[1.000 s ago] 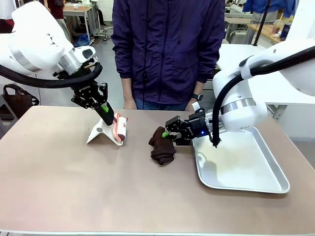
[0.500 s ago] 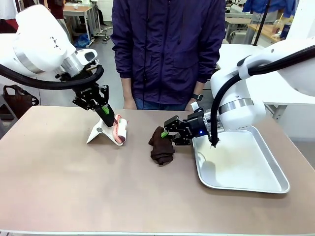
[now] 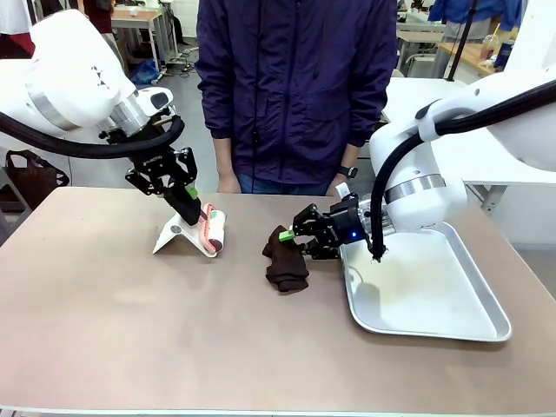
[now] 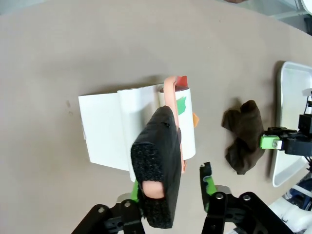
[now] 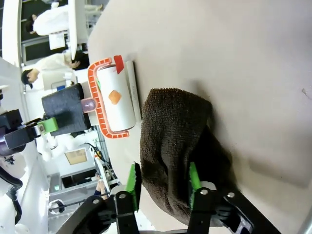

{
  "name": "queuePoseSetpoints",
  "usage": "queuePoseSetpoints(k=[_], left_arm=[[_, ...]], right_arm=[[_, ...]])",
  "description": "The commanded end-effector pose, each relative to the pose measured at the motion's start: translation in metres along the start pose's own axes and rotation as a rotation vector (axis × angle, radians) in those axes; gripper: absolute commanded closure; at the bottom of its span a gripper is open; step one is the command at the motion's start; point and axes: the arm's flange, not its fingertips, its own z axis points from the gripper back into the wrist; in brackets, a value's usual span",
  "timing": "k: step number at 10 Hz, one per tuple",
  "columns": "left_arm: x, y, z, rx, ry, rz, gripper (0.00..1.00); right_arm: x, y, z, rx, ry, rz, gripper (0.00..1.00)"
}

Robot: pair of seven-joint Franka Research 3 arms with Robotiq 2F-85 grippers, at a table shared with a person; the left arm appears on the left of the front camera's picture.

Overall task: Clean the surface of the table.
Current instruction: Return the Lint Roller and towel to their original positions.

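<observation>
The beige-brown table carries a lint roller on a white stand and a crumpled dark brown cloth. My left gripper hovers over the roller's black foam handle. The handle leans on one finger, with a clear gap to the other finger, so the jaws are open. My right gripper lies low at the cloth's right side. Its green-padded fingers straddle a fold of the cloth, spread apart and open.
A shallow silver tray sits on the table's right side, just behind my right gripper. A person in a dark purple jacket stands at the far edge. The near half of the table is bare.
Both grippers were pinched shut, the left on the roller handle and the right on the cloth; now both sets of jaws have spread. The arms have barely moved.
</observation>
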Motion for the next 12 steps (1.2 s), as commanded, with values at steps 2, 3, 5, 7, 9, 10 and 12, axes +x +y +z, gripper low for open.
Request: queuePoseSetpoints(k=[2,3,5,7,9,10,12], left_arm=[[0.001,0.000,0.006,0.030,-0.024,0.034,0.00],[0.001,0.003,0.008,0.027,-0.024,0.038,0.00],[-0.001,0.011,0.014,0.014,-0.036,0.041,0.00],[-0.009,0.022,0.022,-0.021,-0.050,0.039,0.00],[-0.029,0.038,0.043,-0.067,-0.081,0.019,0.00],[-0.044,0.047,0.057,-0.097,-0.107,-0.006,0.00],[-0.082,0.070,0.082,-0.169,-0.117,-0.090,0.00]], right_arm=[[0.007,0.005,-0.004,-0.011,0.016,-0.007,0.02],[0.006,0.006,-0.003,-0.016,0.015,0.007,0.00],[0.003,0.018,-0.002,-0.054,0.033,0.045,0.00],[0.002,0.038,-0.003,-0.152,0.050,0.089,0.00],[0.001,0.054,0.006,-0.265,0.034,0.106,0.00],[0.000,0.060,0.015,-0.306,0.029,0.101,0.00],[-0.002,0.065,0.038,-0.345,0.023,0.075,0.00]])
